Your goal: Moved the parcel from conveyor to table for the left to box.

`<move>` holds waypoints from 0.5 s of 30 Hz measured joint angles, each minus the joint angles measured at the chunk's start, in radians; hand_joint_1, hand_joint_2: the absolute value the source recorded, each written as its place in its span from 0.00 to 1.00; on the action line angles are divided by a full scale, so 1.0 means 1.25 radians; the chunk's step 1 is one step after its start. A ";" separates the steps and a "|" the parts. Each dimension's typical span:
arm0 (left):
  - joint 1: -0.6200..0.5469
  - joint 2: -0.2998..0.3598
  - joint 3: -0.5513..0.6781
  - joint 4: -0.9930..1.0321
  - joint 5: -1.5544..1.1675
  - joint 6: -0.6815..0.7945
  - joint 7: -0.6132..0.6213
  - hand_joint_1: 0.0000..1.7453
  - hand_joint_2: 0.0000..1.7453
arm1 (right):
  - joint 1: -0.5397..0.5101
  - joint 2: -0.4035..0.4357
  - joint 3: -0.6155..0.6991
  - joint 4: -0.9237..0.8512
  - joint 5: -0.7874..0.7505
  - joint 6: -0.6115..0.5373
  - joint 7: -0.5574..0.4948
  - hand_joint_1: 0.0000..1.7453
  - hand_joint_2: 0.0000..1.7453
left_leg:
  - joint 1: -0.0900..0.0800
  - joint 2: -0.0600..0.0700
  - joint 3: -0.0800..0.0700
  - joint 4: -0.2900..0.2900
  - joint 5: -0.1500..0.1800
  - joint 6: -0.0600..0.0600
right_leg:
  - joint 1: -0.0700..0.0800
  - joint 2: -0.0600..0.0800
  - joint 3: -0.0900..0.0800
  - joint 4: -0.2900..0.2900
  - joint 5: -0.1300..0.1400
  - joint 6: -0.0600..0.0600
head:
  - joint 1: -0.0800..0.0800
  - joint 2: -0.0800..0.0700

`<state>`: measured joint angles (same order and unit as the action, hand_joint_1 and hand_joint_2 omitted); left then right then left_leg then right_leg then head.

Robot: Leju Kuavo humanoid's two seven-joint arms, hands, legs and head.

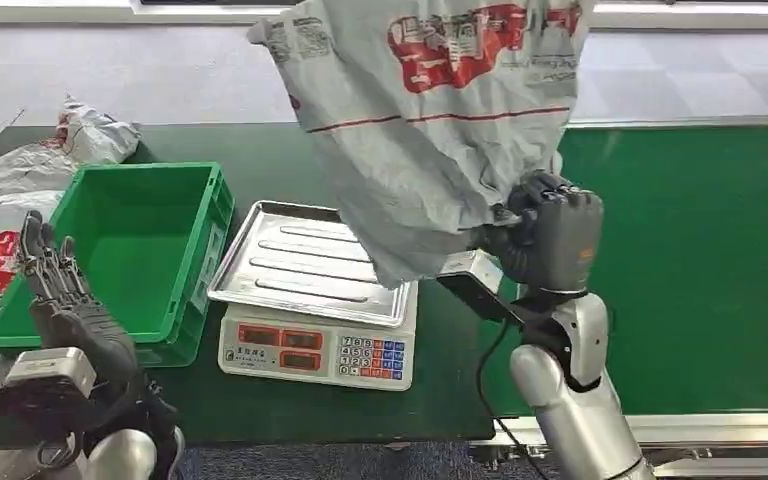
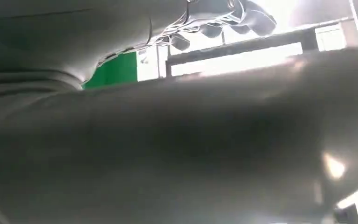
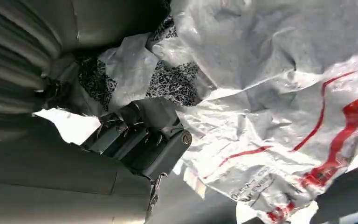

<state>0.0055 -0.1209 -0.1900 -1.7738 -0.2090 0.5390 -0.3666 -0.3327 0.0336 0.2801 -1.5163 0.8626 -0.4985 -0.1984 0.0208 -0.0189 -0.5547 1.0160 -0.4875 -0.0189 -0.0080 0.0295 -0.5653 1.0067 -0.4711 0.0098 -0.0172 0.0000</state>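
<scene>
A large grey plastic parcel (image 1: 430,110) with red print hangs in the air above the scale's steel tray (image 1: 290,265). My right hand (image 1: 550,235) grips the parcel's lower right edge, and its fingers (image 3: 140,142) clamp the crumpled grey film (image 3: 279,116) in the right wrist view. My left hand (image 1: 60,290) stands open, fingers upright, at the near left corner of the green box (image 1: 130,250), holding nothing. The box is empty.
A white electronic scale (image 1: 315,350) with a keypad sits right of the green box. More grey parcels (image 1: 50,155) lie behind and left of the box. The green conveyor belt (image 1: 700,260) runs along the right.
</scene>
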 measured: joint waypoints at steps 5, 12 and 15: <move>-0.022 0.001 -0.013 0.023 0.012 0.000 -0.008 0.00 0.00 | -0.072 0.036 0.057 0.123 -0.297 0.191 -0.079 1.00 1.00 | 0.000 -0.001 -0.001 0.000 0.000 0.000 | 0.000 -0.001 -0.001 0.000 0.000 0.000 | 0.000 0.000; -0.032 0.003 -0.013 0.038 0.025 0.002 -0.013 0.00 0.00 | -0.152 0.091 0.076 0.316 -0.407 0.313 -0.112 1.00 1.00 | 0.000 -0.001 -0.002 0.000 0.001 -0.001 | 0.000 -0.001 -0.002 0.000 0.000 0.000 | 0.000 0.000; -0.034 0.004 -0.013 0.038 0.024 0.002 -0.008 0.00 0.00 | -0.178 0.101 0.089 0.386 -0.388 0.312 -0.108 1.00 1.00 | 0.000 -0.001 -0.002 0.000 0.001 -0.001 | 0.000 -0.002 -0.002 0.000 0.000 0.000 | 0.000 0.000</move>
<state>-0.0366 -0.1160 -0.2064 -1.7262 -0.1789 0.5413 -0.3769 -0.5556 0.1594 0.3914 -1.0339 0.3776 -0.1079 -0.3334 0.0208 -0.0207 -0.5573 1.0160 -0.4865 -0.0199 -0.0081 0.0273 -0.5674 1.0073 -0.4708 0.0096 -0.0172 0.0000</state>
